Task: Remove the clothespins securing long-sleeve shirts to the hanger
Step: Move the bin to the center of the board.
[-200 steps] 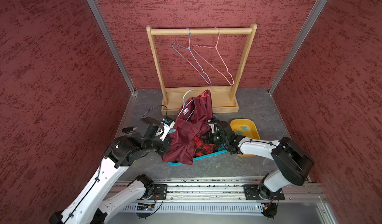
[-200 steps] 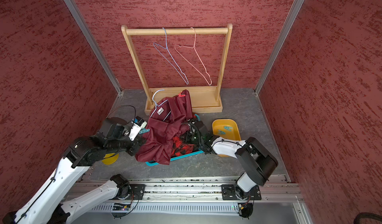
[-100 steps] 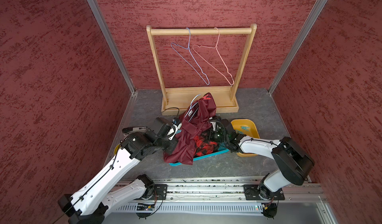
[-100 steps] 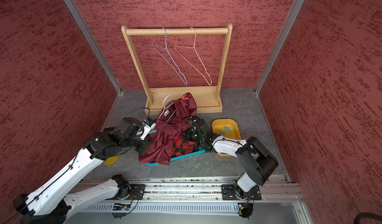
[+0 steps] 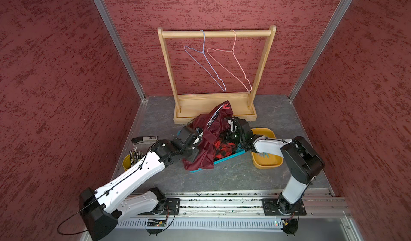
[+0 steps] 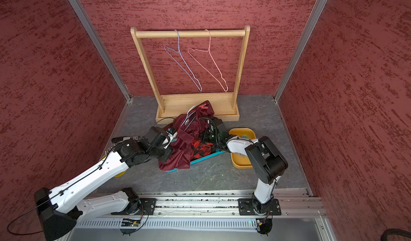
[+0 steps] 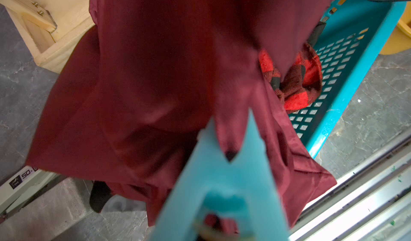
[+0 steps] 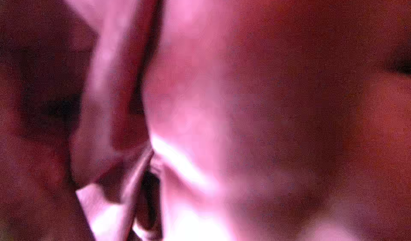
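- Down at the left gripper (image 6: 171,135): it's clenching a smooth teal clothespin (image 7: 224,184), tips gaping around the maroon satin shirt (image 7: 144,84).
- Right gripper (image 5: 231,124) is sitting clamped shut inside shiny folds.
- Shirt's spilling over the slotted basket (image 7: 347,91) rim; floor (image 5: 222,179) is lying open beyond.

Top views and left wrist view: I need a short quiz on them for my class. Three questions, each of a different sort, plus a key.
1. True or false: the blue wire hanger and the pink wire hanger on the wooden rack are both bare.
2. Pick one: the clothespin at the raised top of the maroon shirt is A teal, B red, C yellow.
3. Fill in: the left tool is shut on a second clothespin, coloured ____.

Key: 1 true; 2 B; 3 teal.
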You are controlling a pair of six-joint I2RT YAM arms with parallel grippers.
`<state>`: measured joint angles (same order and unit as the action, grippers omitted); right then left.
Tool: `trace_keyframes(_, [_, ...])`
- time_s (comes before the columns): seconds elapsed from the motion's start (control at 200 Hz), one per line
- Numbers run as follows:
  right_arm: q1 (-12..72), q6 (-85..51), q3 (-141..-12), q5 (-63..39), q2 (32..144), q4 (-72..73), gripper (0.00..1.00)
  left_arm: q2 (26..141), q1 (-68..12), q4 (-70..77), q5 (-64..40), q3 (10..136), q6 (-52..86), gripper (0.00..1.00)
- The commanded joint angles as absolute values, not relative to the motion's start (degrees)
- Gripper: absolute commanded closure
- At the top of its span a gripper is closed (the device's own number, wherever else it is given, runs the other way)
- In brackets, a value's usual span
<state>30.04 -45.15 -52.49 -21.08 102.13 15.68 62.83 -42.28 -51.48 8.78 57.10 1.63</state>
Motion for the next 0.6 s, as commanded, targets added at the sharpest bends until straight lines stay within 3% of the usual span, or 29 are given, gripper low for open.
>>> trace_keyframes(0.0, [27.61,-43.60,-54.78,-16.39,104.62,11.60,1.00,63.44,-42.37,-45.45,11.42,56.23,1.26,1.00])
trace_keyframes(0.11, [27.57,-43.17,-56.17,-16.01,102.83,10.40,1.00,64.07,-42.28,-43.78,12.26,56.16,0.76,1.00])
trace_keyframes(0.16, [27.54,-43.24,-55.79,-15.59,100.44,9.92,0.95,64.16,-42.28,-43.44,12.52,56.04,0.19,1.00])
trace_keyframes(0.381, [27.42,-43.18,-55.10,-14.03,88.19,3.54,0.54,63.21,-42.06,-42.98,11.19,55.52,-1.13,1.00])
trace_keyframes(0.596, [25.87,-42.23,-56.09,-13.98,80.74,-6.35,0.35,63.57,-43.69,-44.22,11.24,57.62,-2.43,1.00])
